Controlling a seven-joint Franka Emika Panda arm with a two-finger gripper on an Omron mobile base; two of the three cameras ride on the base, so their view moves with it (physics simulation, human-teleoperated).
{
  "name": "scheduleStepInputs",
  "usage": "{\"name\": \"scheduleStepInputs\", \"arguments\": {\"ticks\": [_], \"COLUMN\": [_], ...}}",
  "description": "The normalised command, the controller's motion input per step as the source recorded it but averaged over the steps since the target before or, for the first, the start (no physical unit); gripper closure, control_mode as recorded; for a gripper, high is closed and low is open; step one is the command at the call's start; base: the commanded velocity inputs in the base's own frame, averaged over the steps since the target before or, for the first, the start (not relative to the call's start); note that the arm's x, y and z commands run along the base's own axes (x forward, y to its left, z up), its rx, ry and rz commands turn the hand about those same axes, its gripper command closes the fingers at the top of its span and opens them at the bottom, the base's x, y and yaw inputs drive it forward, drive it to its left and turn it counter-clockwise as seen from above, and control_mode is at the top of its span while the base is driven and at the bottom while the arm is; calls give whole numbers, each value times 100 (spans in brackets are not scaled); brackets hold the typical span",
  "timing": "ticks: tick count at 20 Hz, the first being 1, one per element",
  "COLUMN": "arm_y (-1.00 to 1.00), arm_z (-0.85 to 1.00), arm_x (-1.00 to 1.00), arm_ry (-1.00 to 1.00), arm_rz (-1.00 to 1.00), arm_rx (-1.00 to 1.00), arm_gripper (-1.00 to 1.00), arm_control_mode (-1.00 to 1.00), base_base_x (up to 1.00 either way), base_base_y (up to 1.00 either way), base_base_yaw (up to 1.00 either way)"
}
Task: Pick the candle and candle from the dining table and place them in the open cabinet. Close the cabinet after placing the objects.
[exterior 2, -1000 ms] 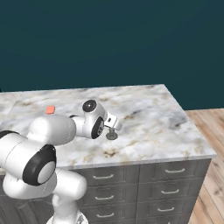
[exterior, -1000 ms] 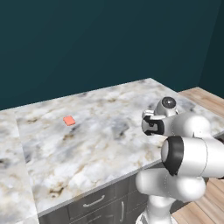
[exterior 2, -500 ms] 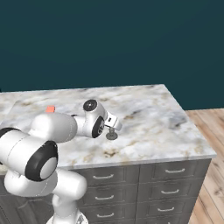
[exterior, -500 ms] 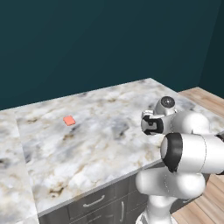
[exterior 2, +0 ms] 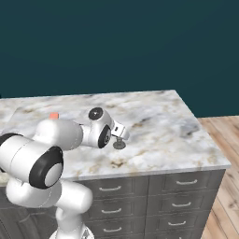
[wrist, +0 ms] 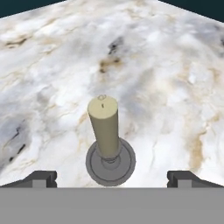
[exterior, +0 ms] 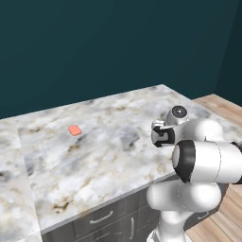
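Since 1 second ago the arm's wrist has swung slightly toward the left end of the desk point(exterior 2: 196, 140); the candle and the orange-red block have not shifted. 1 candle point(wrist: 105, 127) is in sight: a cream taper standing upright on a grey metal holder, on the marble near the desk's front edge, just beyond the end effector point(wrist: 112, 176). Its 2 dark fingertips point(wrist: 41, 177) stand wide apart, 1 on each side of the holder's base, neither touching it. In the right base view the wrist hides most of the candle point(exterior 2: 119, 142). 1 orange-red block point(exterior: 74, 130) lies well apart, far to the left. No writing or labels can be read. Grey drawers point(exterior 2: 186, 202) run under the desk.
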Motion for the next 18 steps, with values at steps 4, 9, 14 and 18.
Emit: {"name": "scheduleStepInputs", "arguments": {"ticks": [4,9,14,18], "arm_y": [0,0,0,0], "arm_z": [-16,-12,-17,-15], "arm_x": [31,23,14,14], "arm_ry": [0,0,0,0], "arm_rz": [0,0,0,0], "arm_rx": [0,0,0,0], "arm_gripper": [-100,-100,-100,-100], "arm_control_mode": [-100,-100,-100,-100], "base_base_x": [0,0,0,0], "base_base_y": [0,0,0,0], "base_base_yaw": [0,0,0,0]}}
